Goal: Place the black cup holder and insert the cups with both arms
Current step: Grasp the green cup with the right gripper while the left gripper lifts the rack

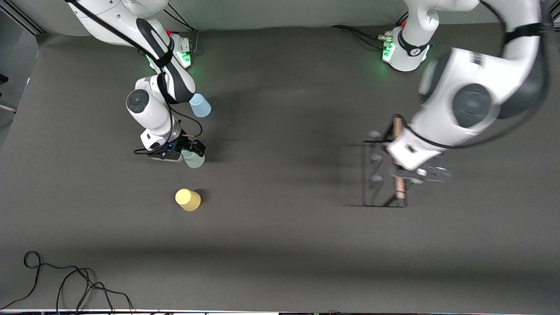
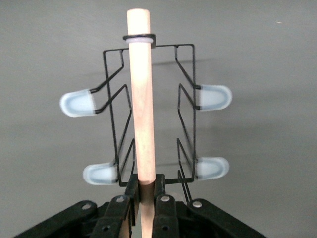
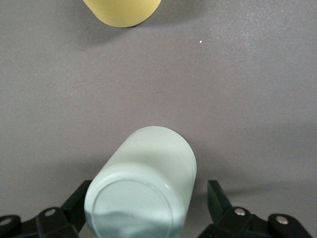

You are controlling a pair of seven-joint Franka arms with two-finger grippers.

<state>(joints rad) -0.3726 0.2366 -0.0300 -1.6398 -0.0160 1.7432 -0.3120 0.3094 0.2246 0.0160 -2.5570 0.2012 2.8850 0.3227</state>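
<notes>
My left gripper (image 1: 400, 168) is shut on the light wooden rod handle (image 2: 141, 109) of the black cup holder (image 1: 379, 175), toward the left arm's end of the table. In the left wrist view my left gripper (image 2: 147, 186) clamps the rod low down, and several pale blue-grey prong tips (image 2: 78, 103) stick out to both sides. The holder's base is off the table. My right gripper (image 1: 192, 153) is open around the pale green cup (image 3: 143, 193), which stands upside down. The yellow cup (image 1: 188, 199) stands nearer the front camera, the light blue cup (image 1: 200, 105) farther.
The table (image 1: 284, 153) is covered in dark grey cloth. Loose black cables (image 1: 65, 284) lie by the front edge at the right arm's end. The yellow cup's edge also shows in the right wrist view (image 3: 121, 12).
</notes>
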